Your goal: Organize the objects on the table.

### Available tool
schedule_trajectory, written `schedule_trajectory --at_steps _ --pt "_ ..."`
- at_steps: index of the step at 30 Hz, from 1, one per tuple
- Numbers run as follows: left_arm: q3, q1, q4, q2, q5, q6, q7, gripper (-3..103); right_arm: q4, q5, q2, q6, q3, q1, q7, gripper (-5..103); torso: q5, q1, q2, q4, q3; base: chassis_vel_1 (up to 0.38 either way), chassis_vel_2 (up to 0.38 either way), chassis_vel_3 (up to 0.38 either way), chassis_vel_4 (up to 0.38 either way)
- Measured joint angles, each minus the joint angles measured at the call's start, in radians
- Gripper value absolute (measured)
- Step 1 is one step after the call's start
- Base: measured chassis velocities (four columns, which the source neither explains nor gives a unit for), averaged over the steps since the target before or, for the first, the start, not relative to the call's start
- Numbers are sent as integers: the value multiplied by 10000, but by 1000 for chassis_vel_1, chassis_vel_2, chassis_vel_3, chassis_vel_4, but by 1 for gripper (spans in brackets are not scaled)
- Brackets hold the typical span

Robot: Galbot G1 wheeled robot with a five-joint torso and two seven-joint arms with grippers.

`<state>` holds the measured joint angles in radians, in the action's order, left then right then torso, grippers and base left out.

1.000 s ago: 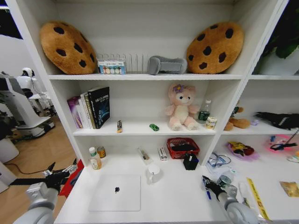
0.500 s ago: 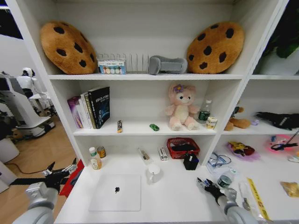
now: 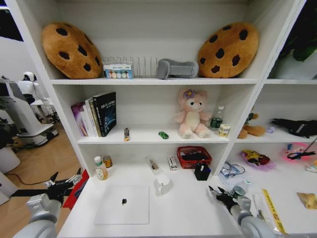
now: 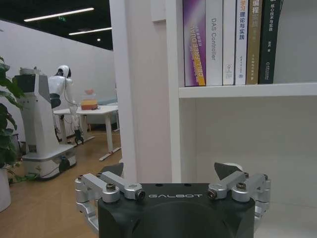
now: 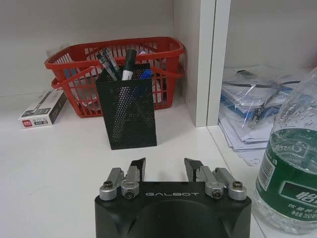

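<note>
On the white table (image 3: pixel 183 213) lie a silver laptop (image 3: pixel 122 204), a white mug (image 3: pixel 162 184) and a black mesh pen cup (image 3: pixel 201 171) (image 5: pixel 126 106) holding pens and a marker. A tiny green toy car (image 3: pixel 163 135) sits on the shelf above. My right gripper (image 3: pixel 216 192) (image 5: pixel 165 167) hovers low over the desk, open and empty, a short way in front of the pen cup. Off the desk's left end, my left gripper (image 3: pixel 64 182) (image 4: pixel 168 171) is open and empty beside the bookshelf's side panel.
A red basket (image 3: pixel 193 156) (image 5: pixel 114 64) stands right behind the pen cup, with a small box (image 5: pixel 42 108) beside it. A clear bottle with a green label (image 5: pixel 292 183) stands close beside my right gripper. An upright shelf panel (image 5: pixel 205 59) rises just past the cup.
My right gripper has crept slightly toward the pen cup. The left arm has stayed where it was.
</note>
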<state>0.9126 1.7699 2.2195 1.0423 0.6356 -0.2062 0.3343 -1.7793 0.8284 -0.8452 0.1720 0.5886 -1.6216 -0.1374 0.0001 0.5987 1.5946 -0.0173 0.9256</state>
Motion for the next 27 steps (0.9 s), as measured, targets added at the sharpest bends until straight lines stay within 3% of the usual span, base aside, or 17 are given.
schedule_trajectory --at_steps 9,15,27 --pt "-15 -37 0 -7 -1 -1 1 100 -441 -5 -36 105 48 -467 46 41 -2 0 1 -2 -1 0 0 0 0" --pt "-11 2 25 -19 0 0 1 100 -424 -46 -81 136 11 -556 71 48 -1 0 1 -1 -1 0 0 0 0" --pt "-12 8 31 -16 5 1 2 100 -337 64 -143 158 8 -715 33 47 -1 0 2 -2 -1 0 0 0 0"
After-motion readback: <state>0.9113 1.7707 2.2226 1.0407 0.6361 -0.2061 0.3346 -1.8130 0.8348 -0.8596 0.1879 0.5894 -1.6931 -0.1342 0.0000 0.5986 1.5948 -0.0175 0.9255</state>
